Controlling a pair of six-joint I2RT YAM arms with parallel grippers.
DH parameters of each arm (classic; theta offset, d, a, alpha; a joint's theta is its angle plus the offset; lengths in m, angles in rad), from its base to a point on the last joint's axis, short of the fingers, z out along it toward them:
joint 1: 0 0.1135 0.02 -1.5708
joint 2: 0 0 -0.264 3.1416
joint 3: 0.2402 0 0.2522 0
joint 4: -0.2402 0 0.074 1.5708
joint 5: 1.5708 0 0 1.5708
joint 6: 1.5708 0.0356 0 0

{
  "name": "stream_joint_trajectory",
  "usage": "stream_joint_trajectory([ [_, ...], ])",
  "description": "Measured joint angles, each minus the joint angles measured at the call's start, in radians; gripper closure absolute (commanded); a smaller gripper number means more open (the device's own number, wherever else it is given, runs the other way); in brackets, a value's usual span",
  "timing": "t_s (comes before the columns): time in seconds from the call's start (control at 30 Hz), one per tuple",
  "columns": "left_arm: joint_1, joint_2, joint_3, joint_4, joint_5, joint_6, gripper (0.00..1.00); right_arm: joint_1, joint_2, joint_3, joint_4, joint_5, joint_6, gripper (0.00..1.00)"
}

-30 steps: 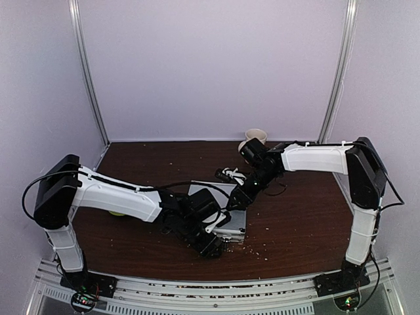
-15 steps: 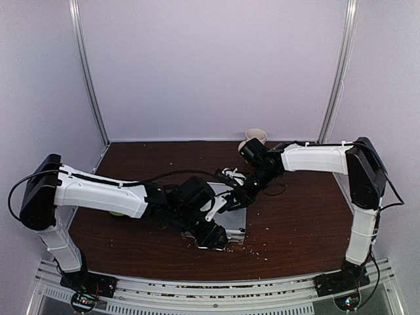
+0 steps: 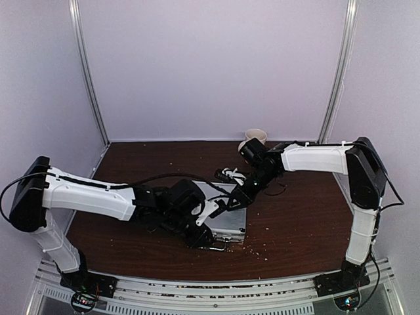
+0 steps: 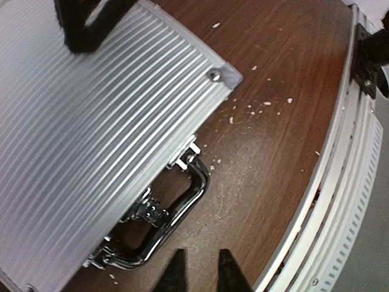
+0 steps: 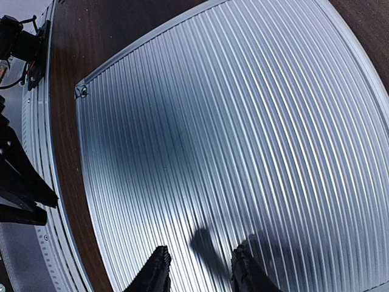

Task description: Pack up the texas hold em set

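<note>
Case: the briefcase (image 3: 231, 222) lies flat on the table (image 3: 295, 216), about mid-width and toward the near edge. Lid is down and the ribbed silver face is up. The lid corner in the left wrist view sits flush w/ the body. The chrome handle (image 4: 182, 210) sticks out from the near side of the case and lies low over the wood.

L arm: it reaches across from the left, and the left gripper (image 3: 211, 243) is at the near edge of the case. In the wrist view its fingers are drawn close w/ a narrow gap. Only bare table shows between them and nothing is pinched. The tips are just beside the handle; we see no contact.

R arm: it comes in from the far right, w/ the right gripper (image 3: 237, 195) above the middle of the lid. The fingers are spread moderately, w/ only ribbed lid between them and nothing gripped. They cast a dark shadow on the ribs. We cannot tell whether the tips touch the lid.

Misc: pale crumbs (image 4: 252, 109) are scattered on the wood near the case corner. A metal rail (image 4: 340, 182) runs along the near table edge. A beige mug (image 3: 256, 136) stands at the far edge, well apart from the case.
</note>
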Motion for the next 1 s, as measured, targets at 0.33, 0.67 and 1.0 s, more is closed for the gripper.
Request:
stream_joint_trajectory([
  [0.33,0.0,0.172,0.092,-0.075,-0.013,0.061,1.0,0.0,0.0,0.001,0.0,0.0,0.0,0.65],
  [0.67,0.0,0.209,0.14,-0.088,-0.062,0.079,1.0,0.0,0.006,0.006,-0.002,-0.002,0.0,0.65],
  [1.0,-0.002,0.255,0.163,-0.137,-0.119,0.106,1.0,0.0,0.015,0.017,-0.005,-0.008,0.0,0.65],
])
